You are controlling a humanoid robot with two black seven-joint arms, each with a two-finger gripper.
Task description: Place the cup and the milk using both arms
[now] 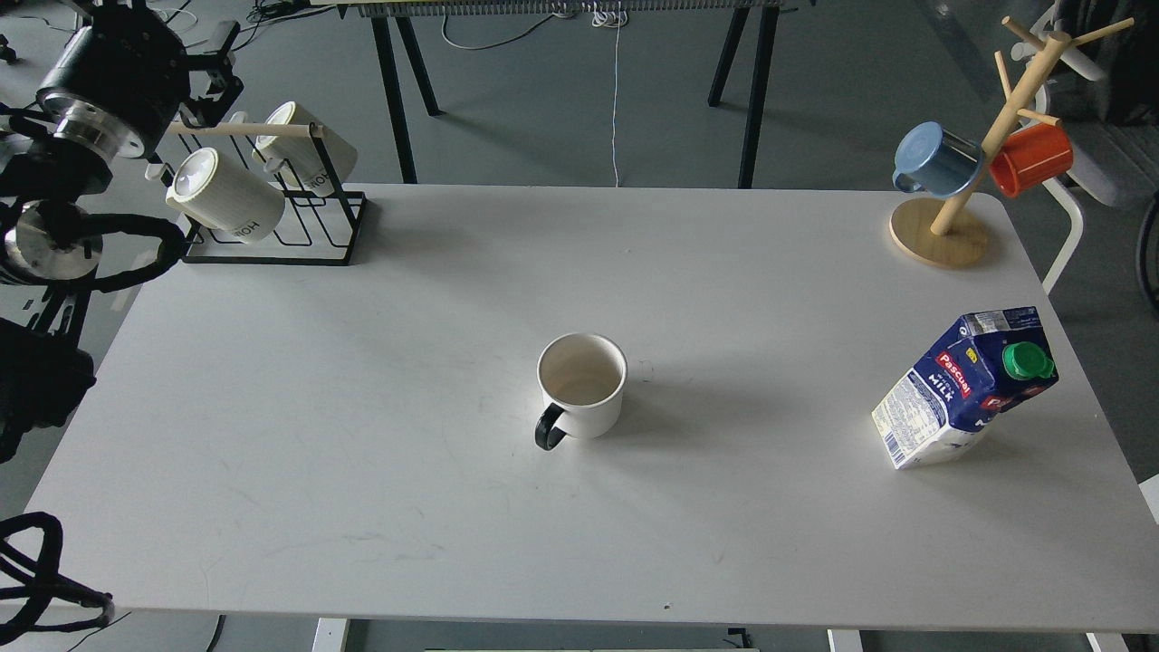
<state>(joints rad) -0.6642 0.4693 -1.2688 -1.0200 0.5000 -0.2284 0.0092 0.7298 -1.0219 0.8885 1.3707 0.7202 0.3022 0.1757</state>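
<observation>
Cup and milk: both stand on the table, held by neither arm, so the placing looks done or not yet begun; I cannot tell which.
Table (362, 435): white top, the largest thing, bearing everything below.
Left arm (100, 81): comes in at the table's far-left corner, raised above the mug rack, well apart from the cup. I judge it is parked clear of the work.
Left gripper (215, 63): seen small and dark behind the wrist; whether its fingers are spread or closed I cannot tell. Nothing appears to be in it.
Right arm: not in view, so its gripper's state is unknown.
Milk (964, 389): near the table's right edge, upright on its base, green cap facing right, well apart from the cup. That side suits a reach by the right arm.
Mug rack (272, 217): black wire, at the table's far-left corner, holding two white mugs on their sides.
Mug tree (942, 231): wooden, at the table's far-right corner, with a blue and an orange mug hung on it.
Cup (581, 385): near the table's middle, upright, mouth open upward, black handle toward the front-left, within reach of either arm.
</observation>
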